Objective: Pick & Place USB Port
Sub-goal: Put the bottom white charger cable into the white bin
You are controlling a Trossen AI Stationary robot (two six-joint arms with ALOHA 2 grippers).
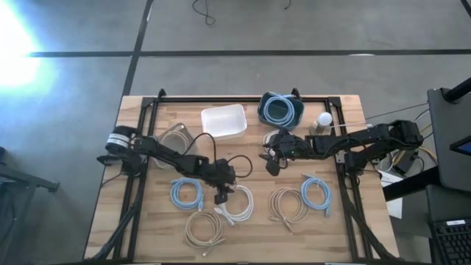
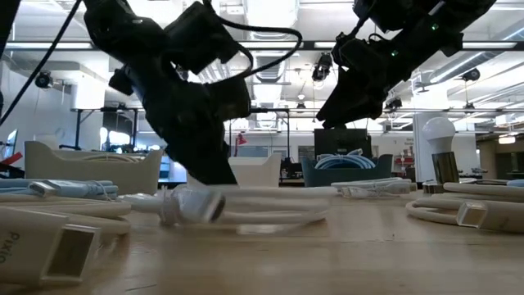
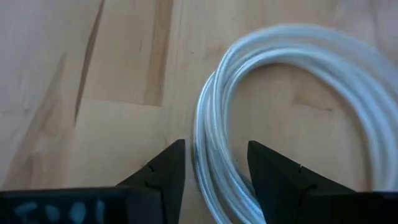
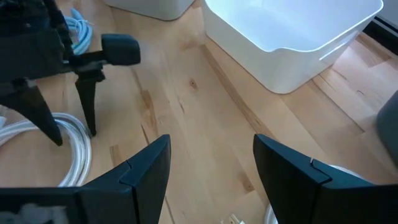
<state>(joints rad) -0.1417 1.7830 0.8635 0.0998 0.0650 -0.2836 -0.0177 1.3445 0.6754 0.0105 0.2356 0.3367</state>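
1. Hovering low over the wooden tabletop, the left gripper points down at the edge of a white cable coil, its two fingers spread with strands of the coil between the tips; nothing is clamped.
2. The right gripper hangs above bare wood near the tabletop's middle, fingers apart and empty; in its wrist view the left gripper shows farther off, straddling the white coil.
3. Five coiled cables lie loose on the near half of the tabletop: two light blue, two beige and one white.
   - One blue coil lies left of the left gripper; the other blue coil lies on the right side.
   - One beige coil lies nearest the front edge, just beside the white coil; the other beige coil touches the right-hand blue coil.
4. Three containers stand along the far side: a clear tub on the left, a white bin in the middle, and a dark blue bin holding one more blue cable coil.
5. One white light bulb stands right of the dark bin.
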